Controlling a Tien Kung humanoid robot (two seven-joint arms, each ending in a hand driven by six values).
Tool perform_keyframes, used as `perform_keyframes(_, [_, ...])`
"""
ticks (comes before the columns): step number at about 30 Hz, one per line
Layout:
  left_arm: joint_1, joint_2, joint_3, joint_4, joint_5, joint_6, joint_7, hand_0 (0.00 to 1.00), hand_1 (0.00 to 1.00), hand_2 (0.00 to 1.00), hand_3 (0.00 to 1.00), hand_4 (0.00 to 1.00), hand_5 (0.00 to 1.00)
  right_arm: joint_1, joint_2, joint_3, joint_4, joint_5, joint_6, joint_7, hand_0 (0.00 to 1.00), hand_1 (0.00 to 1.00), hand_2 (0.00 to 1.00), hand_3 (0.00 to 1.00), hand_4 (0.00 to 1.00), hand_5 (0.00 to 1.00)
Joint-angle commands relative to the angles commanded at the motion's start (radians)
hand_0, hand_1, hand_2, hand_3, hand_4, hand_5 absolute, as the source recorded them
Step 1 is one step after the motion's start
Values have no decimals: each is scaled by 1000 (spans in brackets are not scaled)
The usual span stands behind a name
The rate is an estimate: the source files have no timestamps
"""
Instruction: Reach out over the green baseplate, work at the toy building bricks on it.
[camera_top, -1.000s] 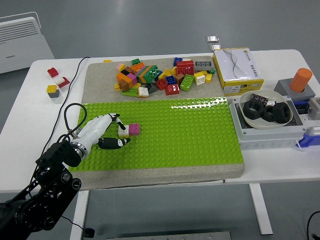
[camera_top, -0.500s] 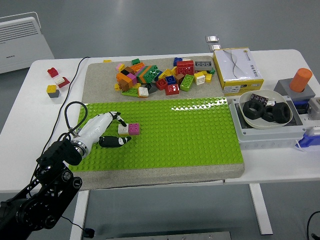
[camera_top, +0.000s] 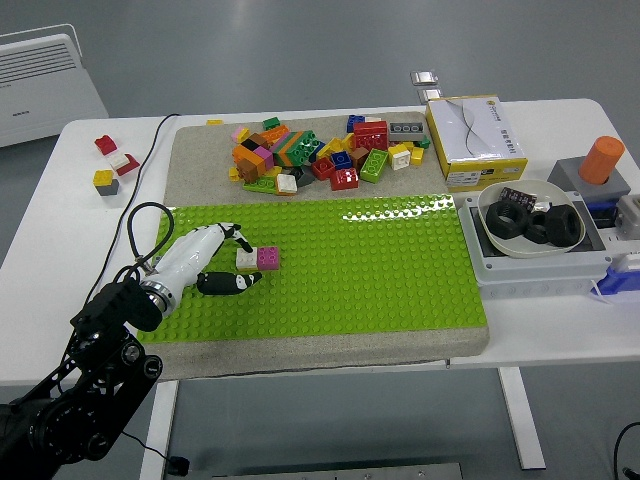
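on the green baseplate (camera_top: 380, 270) we log the left hand (camera_top: 205, 262), fingers loosely spread, holding nothing, fingertips beside a white-and-pink brick (camera_top: 259, 259); loose brick pile (camera_top: 320, 155) beyond.

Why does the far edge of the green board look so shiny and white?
In the head view, overhead light glares off the studs along the far edge of the green baseplate, washing them pale; the rest stays evenly lit and sharp, with only a soft shadow under the robot hand by the pink brick.
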Motion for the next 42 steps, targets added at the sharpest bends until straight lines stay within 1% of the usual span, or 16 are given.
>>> perform_keyframes(9, [-3, 2, -3, 27, -7, 1, -5, 984, 932, 911, 609, 814, 335, 0, 0, -14, 0, 1, -1, -1, 671, 664, 722, 727, 758, 970])
perform_keyframes(15, [-6, 4, 1, 42, -18, 14, -19, 984, 932, 911, 607, 811, 332, 1, 0, -24, 0, 10, -3, -2, 672, 663, 721, 726, 758, 966])
perform_keyframes(30, [-8, -1, 18, 54, -29, 25, -29, 981, 929, 910, 601, 805, 331, 2, 2, -33, 0, 16, -4, -2, 671, 663, 720, 725, 759, 966])
perform_keyframes(42, [-6, -4, 3, 67, -18, 27, -30, 979, 926, 909, 600, 801, 327, 2, 4, -27, 0, 10, -1, 2, 672, 662, 719, 723, 760, 966])
